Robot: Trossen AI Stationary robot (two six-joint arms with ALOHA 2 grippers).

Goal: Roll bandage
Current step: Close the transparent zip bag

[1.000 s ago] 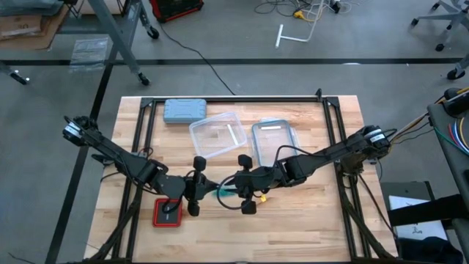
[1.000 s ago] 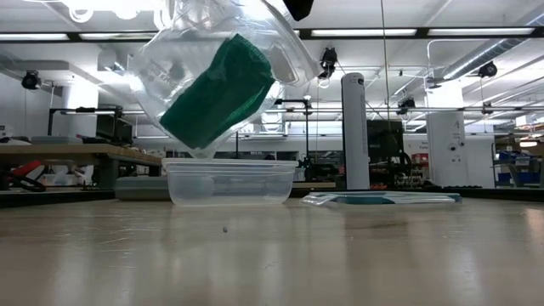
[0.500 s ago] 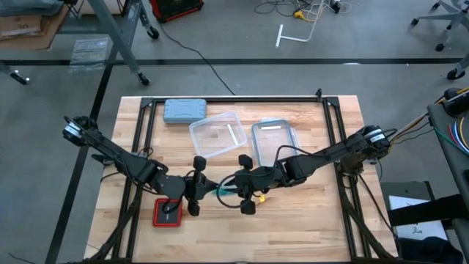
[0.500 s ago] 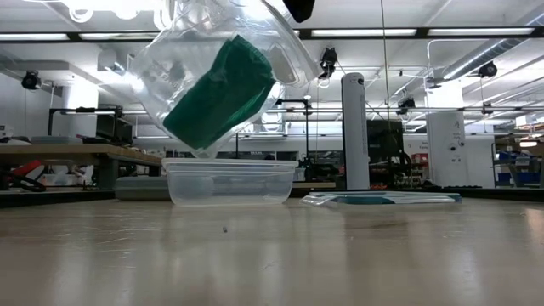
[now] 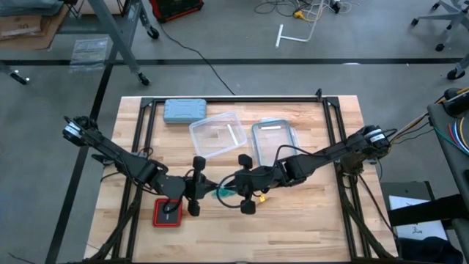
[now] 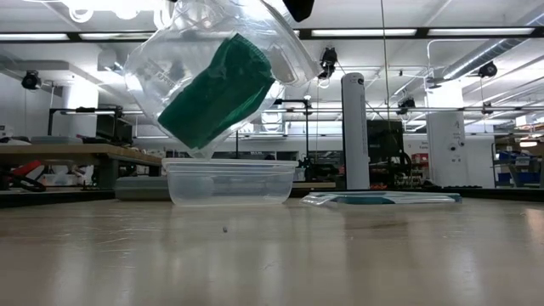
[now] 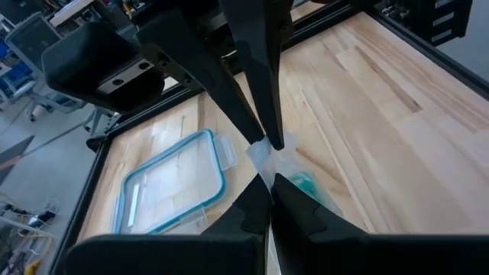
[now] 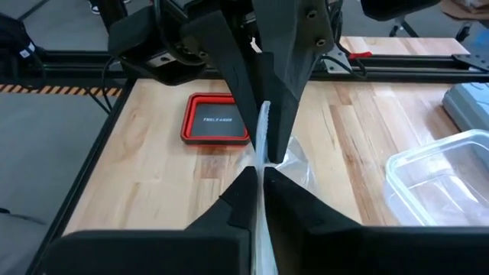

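- Left claw and right claw meet tip to tip above the desk, near its middle.
- Both claws are pressed together, each pinching the clear plastic bag between them; both wrist views show the film caught in the closed fingertips.
- The bandage, a teal-green roll, sits inside that bag, held clear of the desk surface.
- Red tray lies near the front-left corner; its white label is too small to read.
- Clear container and blue-rimmed lid sit side by side toward the back edge.
- Grey-blue case lies at the back edge, left of the container.
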